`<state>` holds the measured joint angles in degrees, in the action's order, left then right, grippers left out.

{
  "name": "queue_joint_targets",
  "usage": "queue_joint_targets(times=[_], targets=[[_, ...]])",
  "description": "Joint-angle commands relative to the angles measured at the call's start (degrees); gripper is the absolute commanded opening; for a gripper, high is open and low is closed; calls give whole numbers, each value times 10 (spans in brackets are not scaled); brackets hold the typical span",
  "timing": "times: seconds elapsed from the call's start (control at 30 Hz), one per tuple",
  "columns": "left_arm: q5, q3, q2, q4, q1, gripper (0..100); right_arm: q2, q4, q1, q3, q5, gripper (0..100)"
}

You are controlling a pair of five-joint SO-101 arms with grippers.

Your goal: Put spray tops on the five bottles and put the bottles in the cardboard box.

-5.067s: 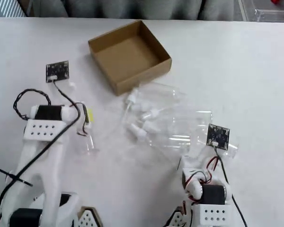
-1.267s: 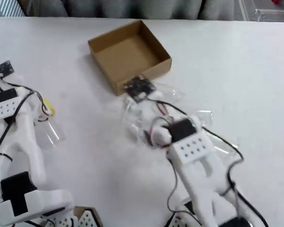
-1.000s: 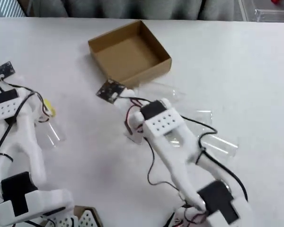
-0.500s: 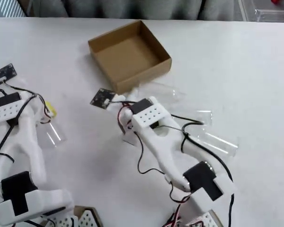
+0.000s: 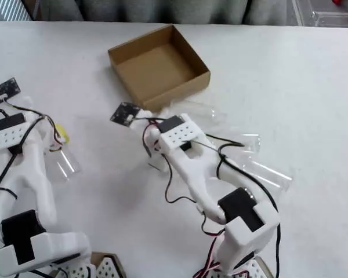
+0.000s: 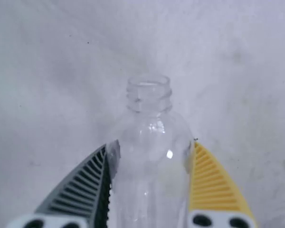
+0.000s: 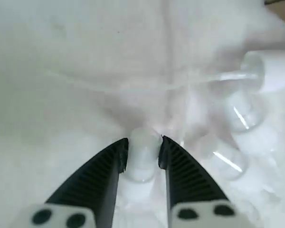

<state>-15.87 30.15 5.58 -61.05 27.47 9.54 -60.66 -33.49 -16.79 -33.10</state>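
Right gripper (image 7: 143, 142) has swung over and pinches a white plastic spray top (image 7: 141, 171); left gripper (image 6: 152, 145) grips a clear open-necked bottle (image 6: 148, 95), awaiting capping.

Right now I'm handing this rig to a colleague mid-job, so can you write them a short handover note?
Left claw: shut on a clear bottle, neck open, no top on it.
Right claw: shut on a white spray top, next to the loose tops.
Cardboard box: no bottle in it yet.
Other bottles: lying on the table beside the right arm.
Done: one bottle and one top picked up; nothing topped or boxed.
Left: fit all five tops, then put all five bottles in the box.
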Motion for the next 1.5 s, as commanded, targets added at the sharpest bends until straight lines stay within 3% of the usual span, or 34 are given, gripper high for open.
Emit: queue_joint_targets(times=[0.0, 0.17, 0.37, 0.47, 0.67, 0.93, 1.1, 1.17, 1.27, 1.47], targets=[[-4, 5, 33, 11, -23, 22, -76, -44, 14, 31, 0, 19], [-4, 8, 33, 11, -26, 21, -172, -70, 36, 37, 4, 15], [-4, -16, 54, -2, -44, 21, -284, -92, 124, 57, 173, 15], [-4, -38, 105, -37, -65, 21, -333, -114, 183, 56, 220, 15], [-4, -43, 244, -59, -182, 21, -413, -153, 303, 55, 195, 15], [-3, -41, 379, -3, -390, 23, -461, -177, 371, 6, 135, 15], [-3, 40, 459, 18, -451, 22, -531, -187, 419, -41, 135, 15], [-3, 94, 508, 54, -450, 22, -571, -185, 433, -55, 149, 15], [-3, 179, 582, 114, -449, 23, -622, -181, 433, -60, 232, 15], [-3, 276, 680, 171, -451, 24, -690, -37, 368, -60, 334, 15]])
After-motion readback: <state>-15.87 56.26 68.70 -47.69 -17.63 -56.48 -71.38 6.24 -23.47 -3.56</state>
